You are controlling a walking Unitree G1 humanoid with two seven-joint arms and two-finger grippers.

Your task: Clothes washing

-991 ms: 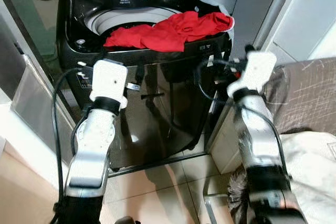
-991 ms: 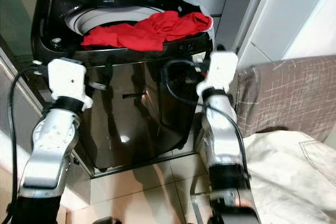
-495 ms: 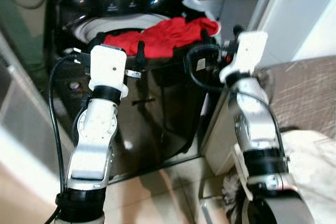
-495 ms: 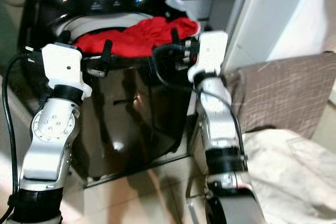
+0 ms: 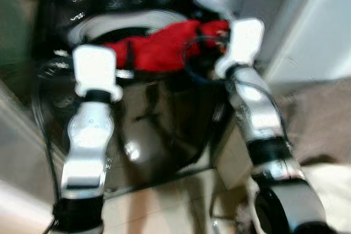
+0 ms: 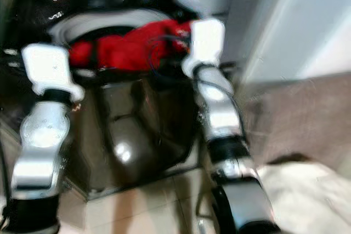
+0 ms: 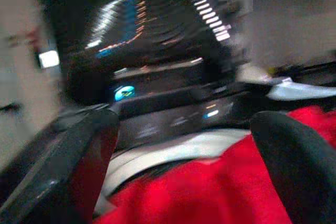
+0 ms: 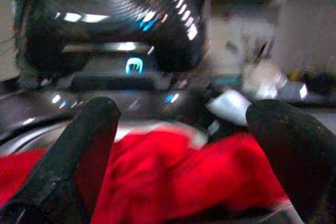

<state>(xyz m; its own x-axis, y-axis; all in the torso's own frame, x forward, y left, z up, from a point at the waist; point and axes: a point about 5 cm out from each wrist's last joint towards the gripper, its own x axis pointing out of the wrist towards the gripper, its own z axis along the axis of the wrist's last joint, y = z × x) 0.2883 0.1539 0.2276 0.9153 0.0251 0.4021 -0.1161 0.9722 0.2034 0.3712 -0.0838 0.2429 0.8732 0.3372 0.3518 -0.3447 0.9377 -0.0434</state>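
Loading step judged in hand: red cloth (image 5: pixel 164 45) is seen draped over the washer (image 5: pixel 159 113) rim at 6 o'clock, both left gripper (image 7: pixel 184 171) and right gripper (image 8: pixel 181 166) spread wide, empty, beside it; a grasp is called for next.

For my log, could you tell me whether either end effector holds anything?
Nothing: both the left end effector and right end effector are open, short of the red garment.

Glossy tiled floor (image 5: pixel 164 206), white wall (image 5: pixel 323 26)
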